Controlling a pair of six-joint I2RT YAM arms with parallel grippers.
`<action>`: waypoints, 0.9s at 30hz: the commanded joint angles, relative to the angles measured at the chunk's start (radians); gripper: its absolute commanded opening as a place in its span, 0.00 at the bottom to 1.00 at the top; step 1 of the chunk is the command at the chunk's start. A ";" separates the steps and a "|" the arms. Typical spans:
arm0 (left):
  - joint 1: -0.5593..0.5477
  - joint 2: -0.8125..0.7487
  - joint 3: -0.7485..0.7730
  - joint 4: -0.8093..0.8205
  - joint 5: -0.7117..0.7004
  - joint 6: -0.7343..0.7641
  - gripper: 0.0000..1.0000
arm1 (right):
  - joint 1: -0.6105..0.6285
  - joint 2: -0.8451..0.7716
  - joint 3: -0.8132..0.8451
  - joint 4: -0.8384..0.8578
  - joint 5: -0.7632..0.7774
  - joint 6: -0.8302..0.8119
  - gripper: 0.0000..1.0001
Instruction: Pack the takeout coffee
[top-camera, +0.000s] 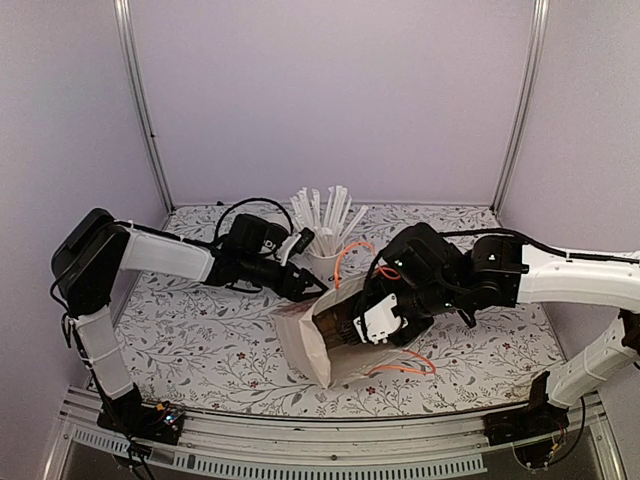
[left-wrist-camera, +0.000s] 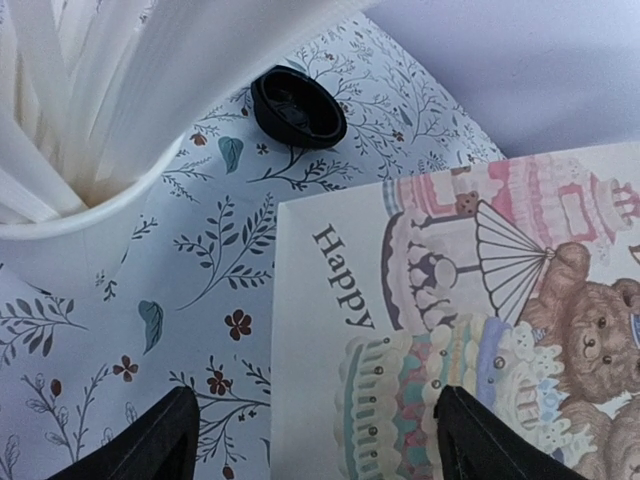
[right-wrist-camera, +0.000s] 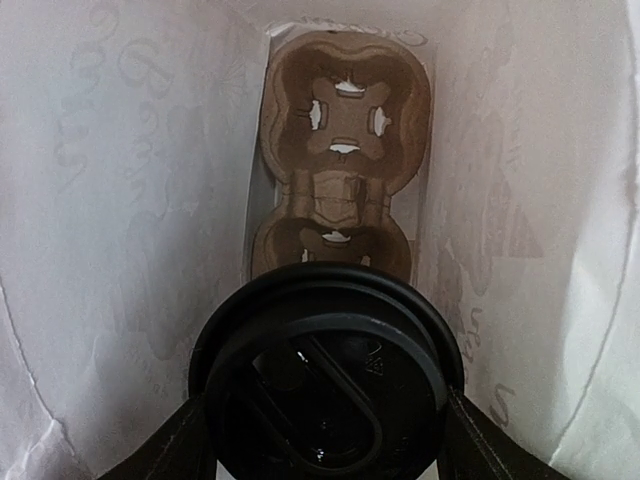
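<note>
1. Floral cloth (top-camera: 200, 340) covers the table, and on it the paper bag (top-camera: 300, 345) leans with its mouth turned toward my right arm.
2. My right pincer (right-wrist-camera: 320, 455) is inside that mouth. Its jaws are wide but pressed on either side of the takeout coffee (right-wrist-camera: 325, 375), whose black lid faces my wrist camera.
3. What matters next is the cardboard carrier (right-wrist-camera: 345, 130). It sits straight ahead of the cup, deeper in the bag and against its end. Its long axis runs away from me, with one socket just past the lid's far rim and the second beyond it.
4. I judge the move to be a straight push onward into the nearer socket, with the bag's walls close on both sides.
5. My left pincer (left-wrist-camera: 320, 445) is spread and holds nothing. It is outside, over the bag's printed face, with the bag's edge between the fingers. Whether it touches the paper I cannot tell.
6. A loose black lid (left-wrist-camera: 297, 107) and the white cup of sticks (left-wrist-camera: 60, 230) stand beyond, apart from the bag.
</note>
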 joint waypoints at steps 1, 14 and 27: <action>-0.003 0.022 0.024 0.022 0.018 -0.007 0.84 | 0.009 -0.020 -0.028 0.043 0.023 -0.010 0.35; -0.014 0.054 0.040 0.025 0.029 -0.012 0.83 | 0.009 0.001 -0.073 0.213 0.061 -0.018 0.31; -0.019 0.053 0.040 0.030 0.046 0.002 0.83 | 0.009 0.044 -0.077 0.214 0.013 0.017 0.31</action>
